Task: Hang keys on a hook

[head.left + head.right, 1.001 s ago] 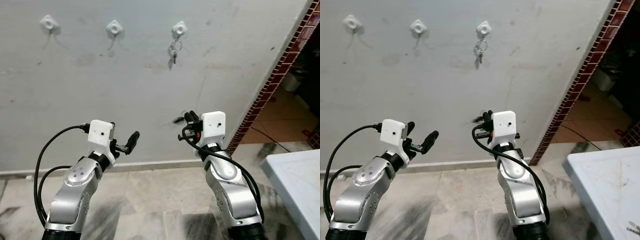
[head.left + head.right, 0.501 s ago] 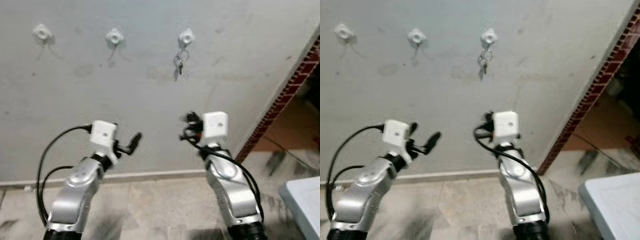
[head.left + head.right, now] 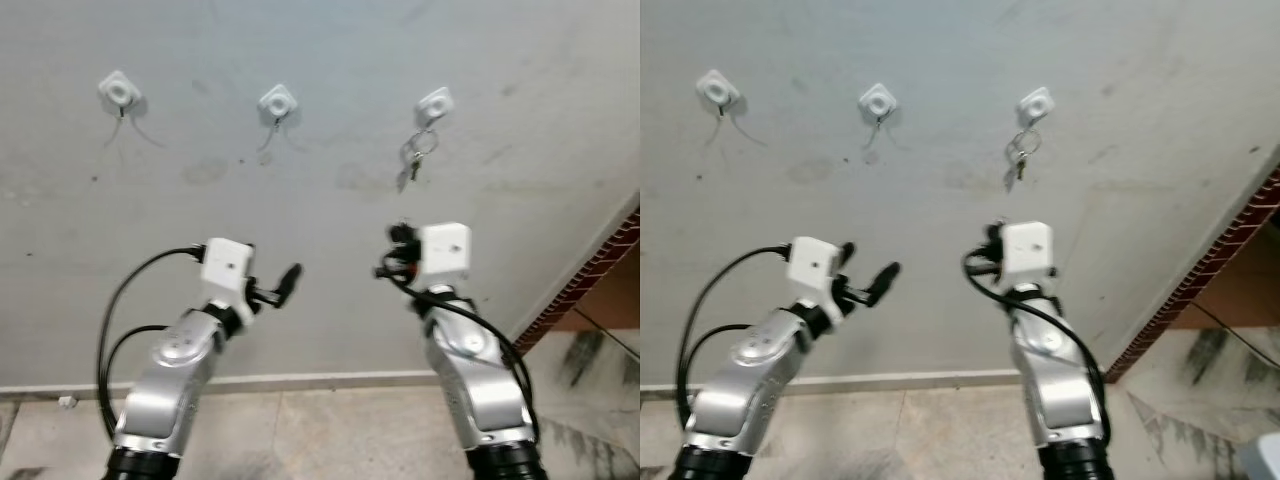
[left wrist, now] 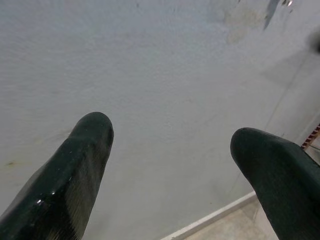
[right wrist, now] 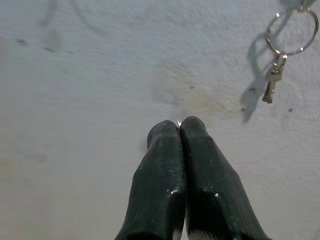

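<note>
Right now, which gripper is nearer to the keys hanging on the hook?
Right. The right gripper is just below the keys hanging on the rightmost hook, while the left gripper is lower and farther off to their left.

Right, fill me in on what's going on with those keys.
The keys hang on a ring from the rightmost hook of three on the wall; the other two hooks are bare. The right gripper is shut on the ring of another key, pointing at the wall below the keys, and the left gripper is open, facing the wall.
</note>
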Tool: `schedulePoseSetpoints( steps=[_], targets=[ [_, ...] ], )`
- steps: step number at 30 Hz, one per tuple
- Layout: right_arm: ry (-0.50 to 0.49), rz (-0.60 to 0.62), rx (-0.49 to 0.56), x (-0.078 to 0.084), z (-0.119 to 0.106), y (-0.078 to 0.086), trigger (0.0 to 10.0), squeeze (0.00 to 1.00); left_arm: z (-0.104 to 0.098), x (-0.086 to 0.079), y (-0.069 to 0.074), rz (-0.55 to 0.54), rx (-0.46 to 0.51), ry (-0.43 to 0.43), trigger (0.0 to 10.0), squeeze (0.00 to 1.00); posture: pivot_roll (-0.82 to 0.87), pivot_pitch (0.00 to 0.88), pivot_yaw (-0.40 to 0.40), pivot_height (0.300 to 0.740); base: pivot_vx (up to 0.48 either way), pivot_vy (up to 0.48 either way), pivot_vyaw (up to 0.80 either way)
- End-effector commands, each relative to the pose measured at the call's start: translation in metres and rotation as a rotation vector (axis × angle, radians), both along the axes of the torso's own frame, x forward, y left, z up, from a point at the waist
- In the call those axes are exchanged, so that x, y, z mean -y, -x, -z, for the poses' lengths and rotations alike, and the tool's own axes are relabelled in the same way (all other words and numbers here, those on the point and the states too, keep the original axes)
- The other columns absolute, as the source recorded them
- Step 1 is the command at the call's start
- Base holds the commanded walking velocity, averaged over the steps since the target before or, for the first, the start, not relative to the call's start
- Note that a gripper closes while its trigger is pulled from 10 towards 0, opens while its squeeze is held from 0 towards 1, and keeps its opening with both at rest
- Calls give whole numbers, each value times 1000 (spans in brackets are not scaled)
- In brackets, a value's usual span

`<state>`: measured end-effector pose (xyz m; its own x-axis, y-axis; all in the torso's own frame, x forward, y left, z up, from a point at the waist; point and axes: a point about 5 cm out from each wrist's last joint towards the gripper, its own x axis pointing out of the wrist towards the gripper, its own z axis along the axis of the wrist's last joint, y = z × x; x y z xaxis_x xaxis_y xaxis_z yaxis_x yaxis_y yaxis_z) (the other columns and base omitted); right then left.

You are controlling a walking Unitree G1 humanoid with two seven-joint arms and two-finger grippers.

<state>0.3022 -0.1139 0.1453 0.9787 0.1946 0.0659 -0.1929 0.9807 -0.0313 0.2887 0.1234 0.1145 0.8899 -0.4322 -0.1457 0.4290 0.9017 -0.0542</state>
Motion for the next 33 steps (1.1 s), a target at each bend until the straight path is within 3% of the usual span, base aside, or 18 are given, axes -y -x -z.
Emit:
schedulePoseSetpoints(
  steps=[1, 7, 13, 22, 29, 33],
  targets=[
    [9, 38, -7, 10, 4, 0, 10000, 0, -1, 10, -1, 41, 12, -6, 10000, 0, 132, 0, -37, 740, 0, 0, 0],
    [-4, 72, -3, 14, 6, -2, 10000, 0, 0, 5, -10, 40, 17, -5, 10000, 0, 147, 0, -31, 740, 0, 0, 0],
    [-17, 54, 16, 6, 3, -3, 10000, 0, -15, -2, -23, -14, 87, 5, 10000, 0, 141, 0, -40, 740, 0, 0, 0],
    [29, -36, 72, -3, -10, 0, 10000, 0, -19, -5, -15, -121, 169, 27, 10000, 0, 124, 0, -87, 740, 0, 0, 0],
    [18, -22, 63, -1, -8, 0, 10000, 0, -16, -5, -10, -117, 163, 23, 10000, 0, 133, 0, -89, 740, 0, 0, 0],
    [4, -38, 59, -10, -7, 1, 10000, 0, -16, -8, -11, -125, 163, 6, 10000, 0, 143, 0, -87, 740, 0, 0, 0]
  ],
)
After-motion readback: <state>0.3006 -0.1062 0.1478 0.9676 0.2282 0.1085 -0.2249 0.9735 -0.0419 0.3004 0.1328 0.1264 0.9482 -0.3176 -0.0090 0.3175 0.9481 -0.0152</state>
